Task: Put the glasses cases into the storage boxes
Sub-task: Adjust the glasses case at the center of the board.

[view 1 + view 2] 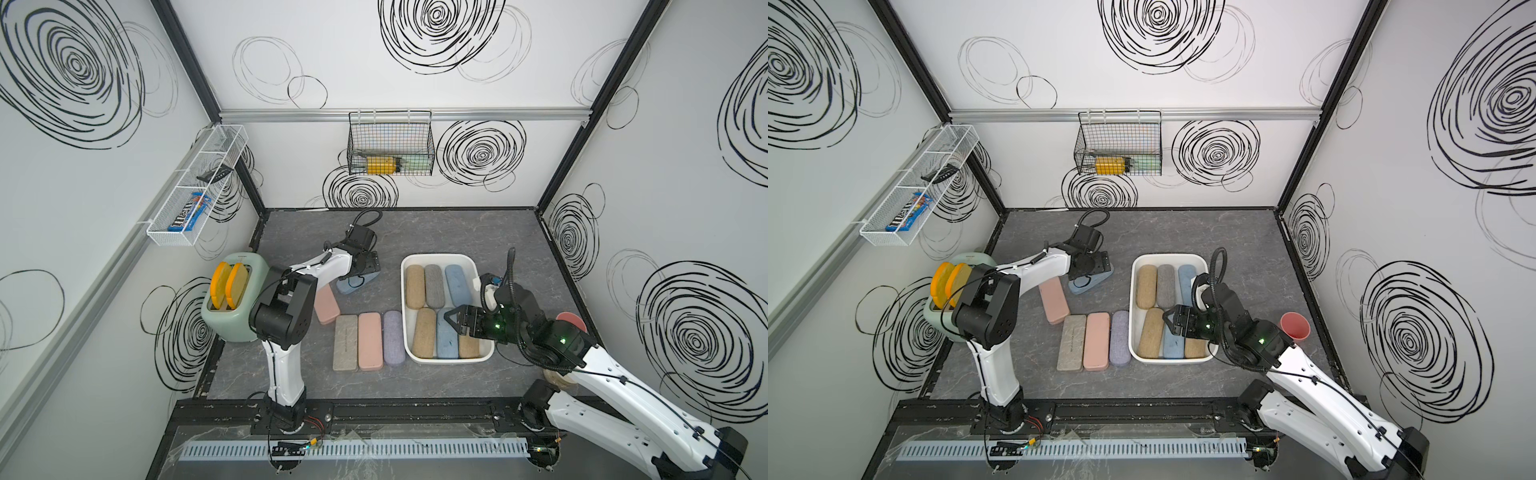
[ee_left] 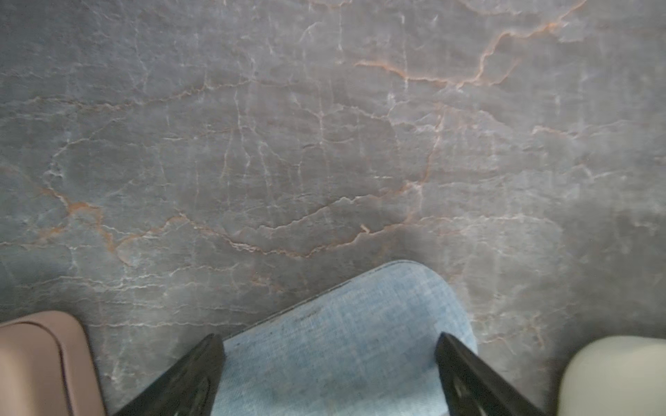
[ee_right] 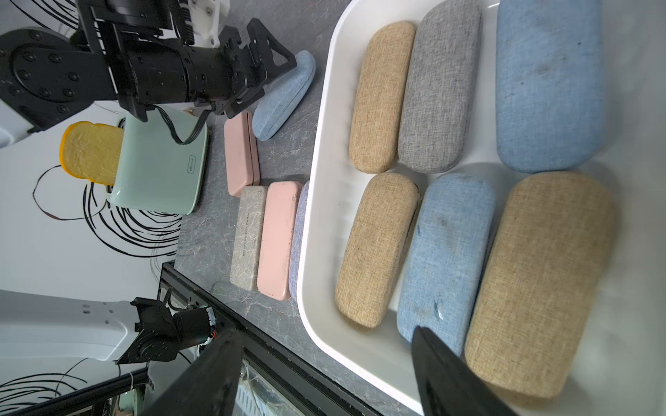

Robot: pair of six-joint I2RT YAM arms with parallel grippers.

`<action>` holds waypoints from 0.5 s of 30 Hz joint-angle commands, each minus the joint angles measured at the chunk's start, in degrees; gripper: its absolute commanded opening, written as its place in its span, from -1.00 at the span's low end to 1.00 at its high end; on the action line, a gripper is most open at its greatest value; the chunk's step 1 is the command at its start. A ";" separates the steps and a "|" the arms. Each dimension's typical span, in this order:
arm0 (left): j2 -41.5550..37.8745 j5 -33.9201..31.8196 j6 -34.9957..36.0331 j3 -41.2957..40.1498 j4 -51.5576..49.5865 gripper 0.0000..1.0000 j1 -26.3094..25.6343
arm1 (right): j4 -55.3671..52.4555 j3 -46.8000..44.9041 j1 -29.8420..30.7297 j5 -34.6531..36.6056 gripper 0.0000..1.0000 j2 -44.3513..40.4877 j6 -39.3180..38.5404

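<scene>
The white storage box [image 1: 405,316] holds several glasses cases in two rows: tan, grey and blue behind, tan, blue and tan in front. My right gripper [image 1: 453,322] hangs open over the front row, nothing between its fingers; the right wrist view shows its jaws [image 3: 324,335] apart above the box rim [image 3: 317,201]. Left of the box lie a grey-beige case [image 1: 345,343], a pink case [image 1: 370,341], a lilac case [image 1: 394,337] and a second pink case [image 1: 326,305]. My left gripper [image 1: 362,277] is open, its fingers either side of a blue case [image 2: 342,345].
A mint toaster [image 1: 232,303] with two toast slices stands at the table's left edge behind my left arm. A pink cup [image 1: 571,322] sits right of the box. Wire baskets [image 1: 390,143] hang on the walls. A black rail [image 1: 395,411] runs along the front.
</scene>
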 commanded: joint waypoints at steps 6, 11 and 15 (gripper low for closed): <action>-2.04 -0.60 2.85 -0.25 -3.56 0.91 0.25 | 0.57 1.55 -0.14 0.38 0.66 -0.17 -0.52; -5.55 0.28 4.90 -2.41 -3.84 0.91 -0.84 | 0.79 1.88 -0.14 0.15 0.74 -0.31 -0.29; -6.19 -0.05 7.05 -4.66 -4.13 0.91 -0.85 | 0.70 2.26 -0.14 0.60 0.77 -0.45 -0.31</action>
